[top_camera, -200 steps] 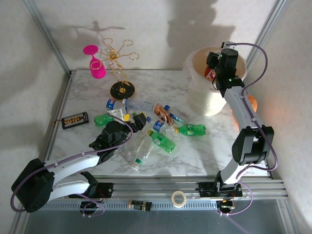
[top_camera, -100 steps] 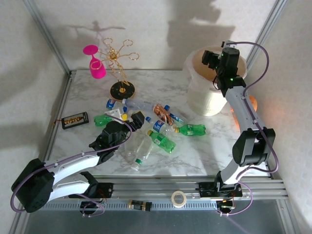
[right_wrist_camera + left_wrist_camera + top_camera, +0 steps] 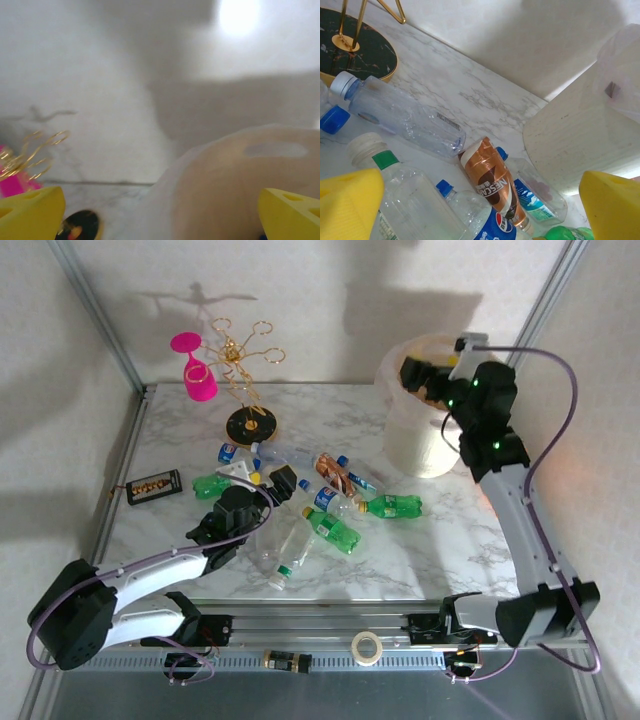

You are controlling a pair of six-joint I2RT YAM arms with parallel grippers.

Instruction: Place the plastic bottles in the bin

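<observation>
Bottles [image 3: 333, 529] crowd the bench [image 3: 420, 540]; with both pairs of jaws apart and empty, I want the left gripper [image 3: 272, 486] squarely across the white-capped bottle [image 3: 405, 192].

The left arm [image 3: 150, 575] lies low, stretched forward and rightward. The left gripper [image 3: 280, 482] points ahead, its 2 yellow fingers [image 3: 347, 200] spread wide. The right arm [image 3: 520, 510] rises tall from a low elbow. The right gripper [image 3: 420, 375] points ahead, jaws wide apart.

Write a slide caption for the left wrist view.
Left arm's open yellow fingers frame clear plastic bottles and a brown-labelled bottle near the cream-white round bin.
</observation>
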